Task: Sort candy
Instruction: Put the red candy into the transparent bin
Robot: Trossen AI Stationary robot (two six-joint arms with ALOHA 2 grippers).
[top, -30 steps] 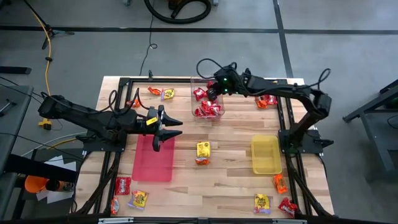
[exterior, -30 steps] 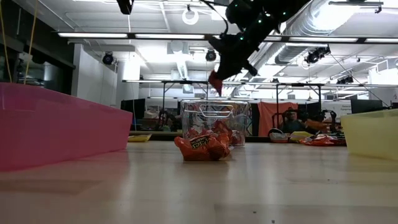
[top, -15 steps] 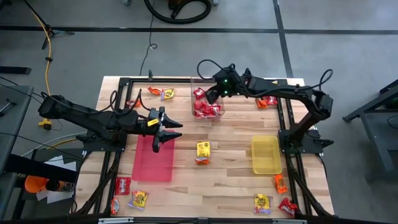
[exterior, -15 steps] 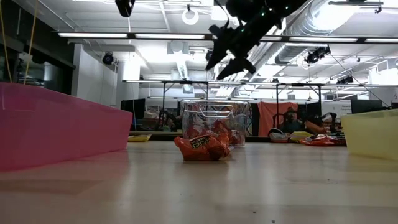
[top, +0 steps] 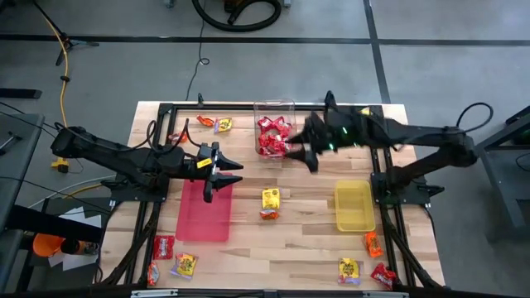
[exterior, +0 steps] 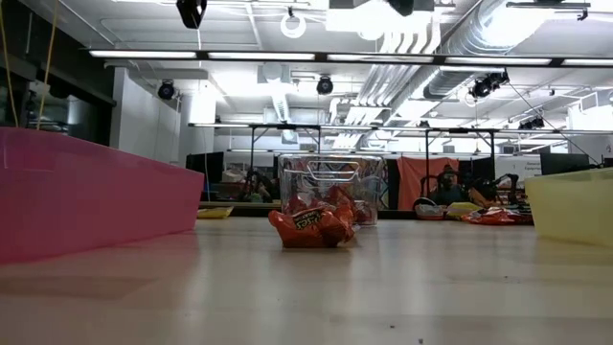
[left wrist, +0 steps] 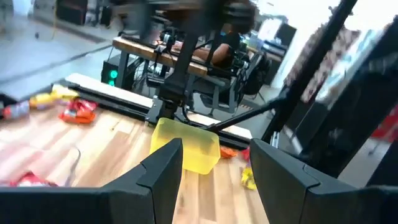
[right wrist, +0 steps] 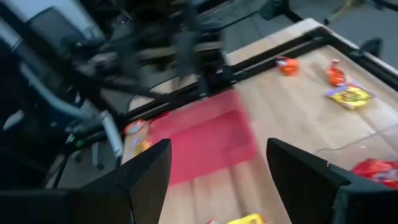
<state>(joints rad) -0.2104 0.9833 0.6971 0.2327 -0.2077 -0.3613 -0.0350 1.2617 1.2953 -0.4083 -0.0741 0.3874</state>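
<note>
Overhead and table-level views of a wooden table (top: 306, 223) carrying, in descending size, a flat pink tray (top: 204, 211) left of centre, a smaller yellow tray (top: 354, 207) right of centre, and a clear plastic tub (top: 274, 112) at the far edge. The tub holds a heap of red candy (top: 271, 141); in the low view the same tub (exterior: 330, 182) stands behind a small pile of orange and red packets (exterior: 311, 226) lying on the bare wood between the two trays. More candy lies scattered along the table's edges: yellow and orange packets at the far left (top: 214, 124), red ones at the near left corner (top: 163, 247), and mixed packets at the near right corner (top: 364, 269). The left gripper (top: 225, 172) hangs above the far end of the pink tray, its fingers (left wrist: 163, 171) spread and holding nothing. The right gripper (top: 300, 151) sits just beside the tub, over bare wood on the side nearer the yellow tray; its fingers (right wrist: 147, 177) stand wide apart and empty, with the pink tray visible between them in the wrist view.
</note>
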